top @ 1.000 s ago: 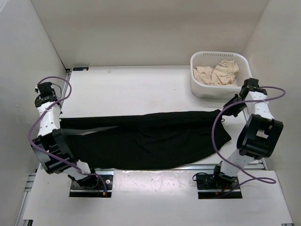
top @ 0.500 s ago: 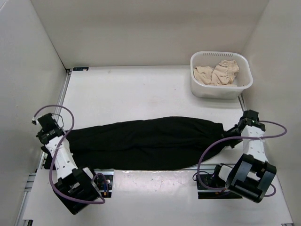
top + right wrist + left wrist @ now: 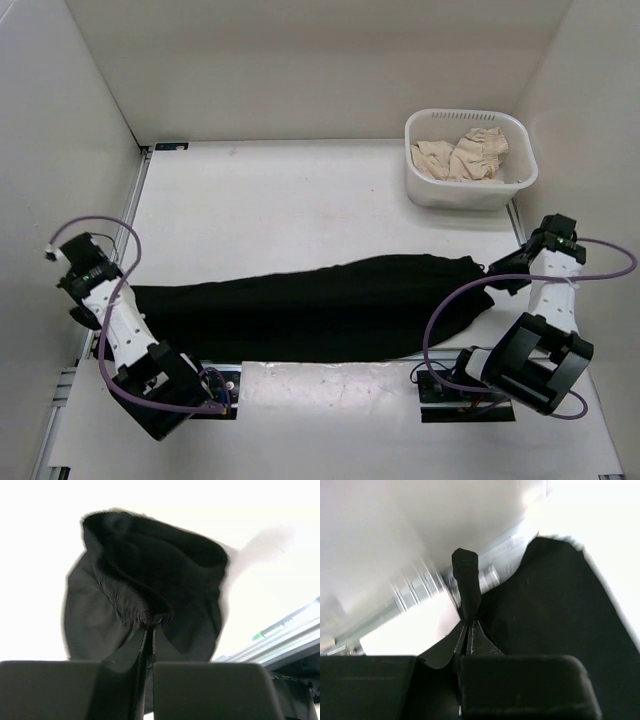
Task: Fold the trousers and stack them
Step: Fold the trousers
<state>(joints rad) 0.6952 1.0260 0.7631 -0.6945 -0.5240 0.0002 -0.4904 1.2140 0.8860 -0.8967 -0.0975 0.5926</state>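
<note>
- Along the near edge of the table (image 3: 300,200), the trousers (image 3: 320,305) lie stretched out as one long black band. Their long axis runs from 9 o'clock to 3 o'clock, with the 3 o'clock end a little farther from the arm bases.
- At the 9 o'clock end, your left gripper (image 3: 470,627) is pinched tight on the cloth. Its wrist view shows a tuft of fabric sticking up past the fingertips.
- At the 3 o'clock end, your right gripper (image 3: 148,627) is clamped on a gathered, bunched edge of the same cloth.
- Each arm sits at its own end, so neither is nearer the middle. The cloth spans between them and rests on the table.
- The next fold likely turns on that axis. You would carry the held long edge toward the arm bases with both grippers together.
- You have one pair of trousers and two grippers, both holding.
- One white basket (image 3: 470,192) stands at 1 o'clock, well apart from the trousers, with beige cloth (image 3: 462,155) inside. You cannot tell how many pieces.
</note>
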